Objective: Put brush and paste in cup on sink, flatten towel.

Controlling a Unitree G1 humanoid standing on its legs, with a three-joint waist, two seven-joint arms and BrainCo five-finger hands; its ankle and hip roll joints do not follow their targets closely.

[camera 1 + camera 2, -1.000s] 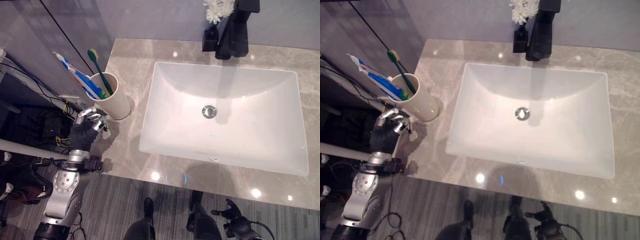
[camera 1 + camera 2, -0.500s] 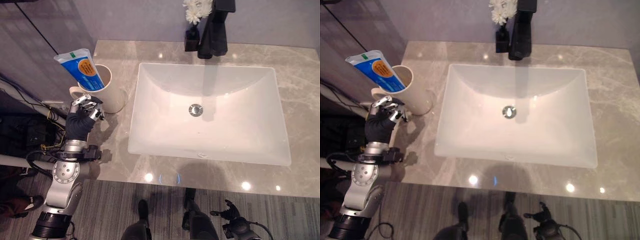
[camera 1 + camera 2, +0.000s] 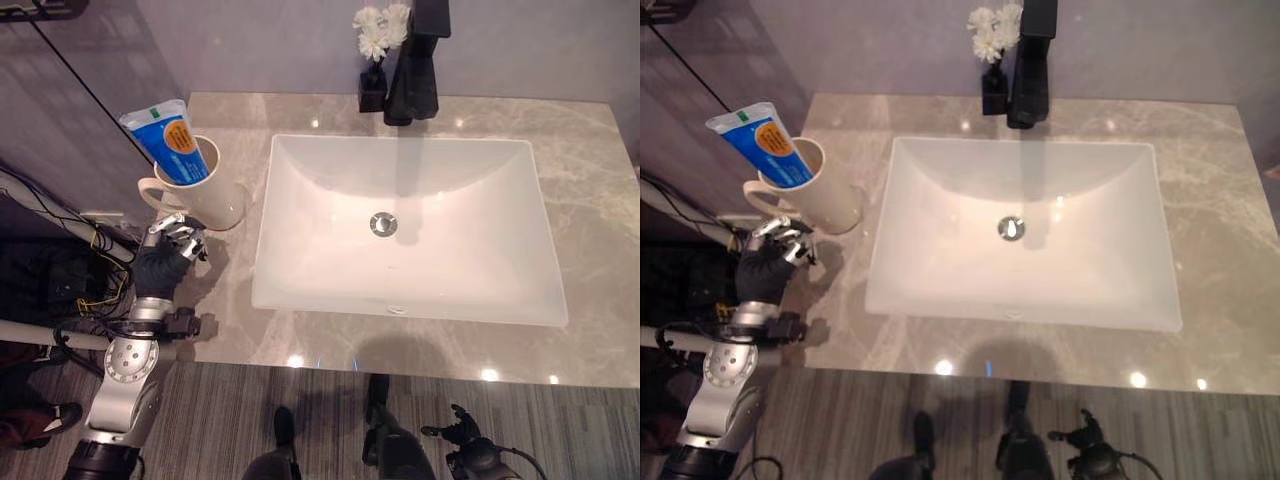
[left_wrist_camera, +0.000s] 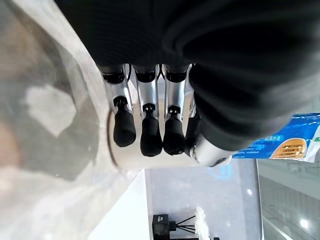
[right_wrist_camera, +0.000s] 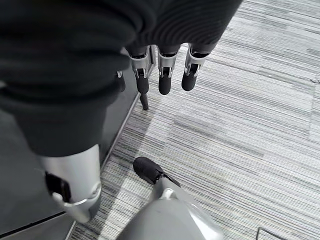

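Note:
A cream cup [image 3: 215, 196] with a handle stands on the grey marble counter [image 3: 590, 150], left of the white sink basin [image 3: 480, 270]. A blue and white toothpaste tube [image 3: 168, 140] sticks out of the cup, leaning left. My left hand [image 3: 160, 262] hovers at the counter's left front edge, just in front of the cup. Its fingers [image 4: 143, 132] are relaxed and hold nothing, with the cup [image 4: 131, 161] and tube [image 4: 285, 145] just past them. My right hand [image 3: 470, 450] hangs low over the floor, its fingers [image 5: 165, 75] loose and empty.
A black faucet [image 3: 415, 60] stands behind the basin, with a small dark vase of white flowers [image 3: 372, 40] beside it. A dark wall panel [image 3: 70, 130] rises left of the counter. Striped grey floor [image 5: 250, 125] lies below the counter's front edge.
The whole picture has shifted, so the camera moved. The left hand stays just in front of the cup, fingers relaxed as before.

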